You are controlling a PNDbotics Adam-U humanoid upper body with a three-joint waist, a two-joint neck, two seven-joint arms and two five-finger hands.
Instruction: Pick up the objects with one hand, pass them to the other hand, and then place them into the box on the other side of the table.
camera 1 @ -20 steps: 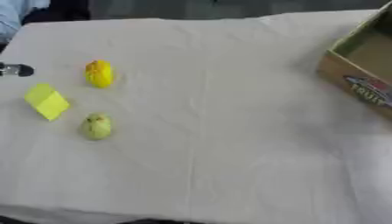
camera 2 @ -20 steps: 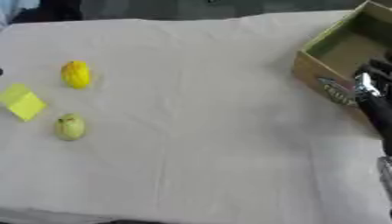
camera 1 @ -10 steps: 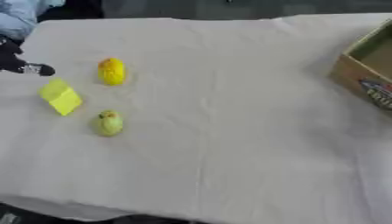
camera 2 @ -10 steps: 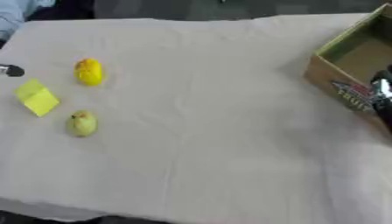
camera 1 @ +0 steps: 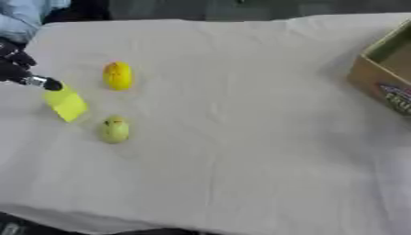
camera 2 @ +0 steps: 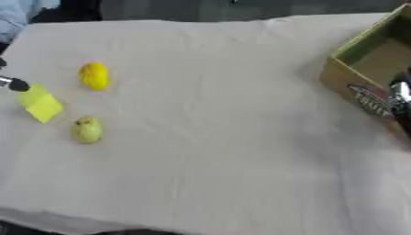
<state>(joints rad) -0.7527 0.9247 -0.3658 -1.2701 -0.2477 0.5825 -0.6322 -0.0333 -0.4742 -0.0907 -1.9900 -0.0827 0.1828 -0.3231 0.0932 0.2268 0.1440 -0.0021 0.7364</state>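
Three things lie on the left part of the white-clothed table: a yellow lemon-like fruit [camera 1: 117, 75], a thick yellow block [camera 1: 66, 103] and a green-yellow pear-like fruit [camera 1: 115, 129]. My left hand [camera 1: 18, 69] comes in at the left edge, open, with one finger stretched out so that its tip hangs just above the block's upper corner; it holds nothing. The cardboard box [camera 2: 365, 69] stands at the right edge, its opening facing up. Only a blurred silver and black bit of my right hand [camera 2: 399, 98] shows, in front of the box's printed side.
A person's light blue sleeve [camera 1: 24, 16] shows at the far left corner. The white cloth [camera 1: 241, 137] covers the whole table; its front edge runs along the bottom of the view.
The camera has shifted, moving the whole picture. My left hand has reached further in from the left edge, towards the yellow block. The three objects lie where they were.
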